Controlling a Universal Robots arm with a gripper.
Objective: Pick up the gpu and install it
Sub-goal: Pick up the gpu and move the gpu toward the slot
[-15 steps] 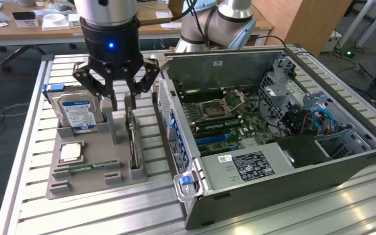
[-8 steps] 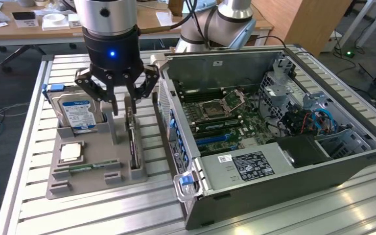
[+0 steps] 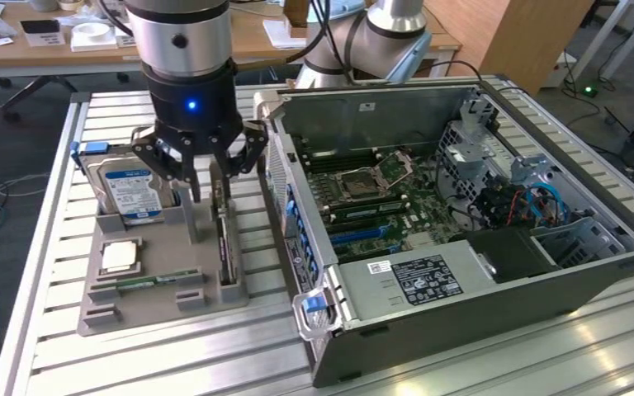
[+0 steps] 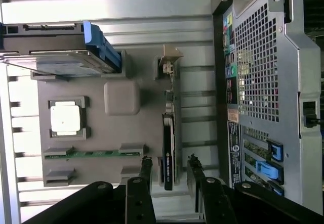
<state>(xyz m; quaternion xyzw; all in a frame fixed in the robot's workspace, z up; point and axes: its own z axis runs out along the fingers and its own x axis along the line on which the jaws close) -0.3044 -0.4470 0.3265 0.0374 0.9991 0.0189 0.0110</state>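
**A:** Where is the end effector (image 3: 211, 191), and what is it doing?

**B:** It hangs low over a grey holder (image 3: 152, 312) on the slatted desk (image 3: 130, 363). Its jaws stand part open and hold nothing. The gpu (image 4: 168, 133) stands on edge in a slot of the holder, directly between the two fingers (image 4: 146, 169). A slim gap shows on each side, so they straddle the card without touching it.

**A:** What lies around it?

**B:** Beside the end effector, toward the exterior view's left, a hard drive (image 3: 130, 194) stands upright in the same holder. A processor chip (image 3: 119, 256) lies flat near it, and a memory stick (image 3: 146, 282) stands on edge. On the other side, close by, is the open computer case (image 3: 461, 206), with its perforated rear wall (image 4: 263, 72) nearest the fingers.

**A:** What could go wrong from here?

**B:** My judgement is that the margins are thin. If the fingers sit off-centre, one pad meets the card first and tips it in its slot, which could jam it there. A grip landing on raised components rather than bare board might slip or damage them. A skewed lift could drag the holder up with the card. The case wall is also near enough that a sideways swing might strike it.
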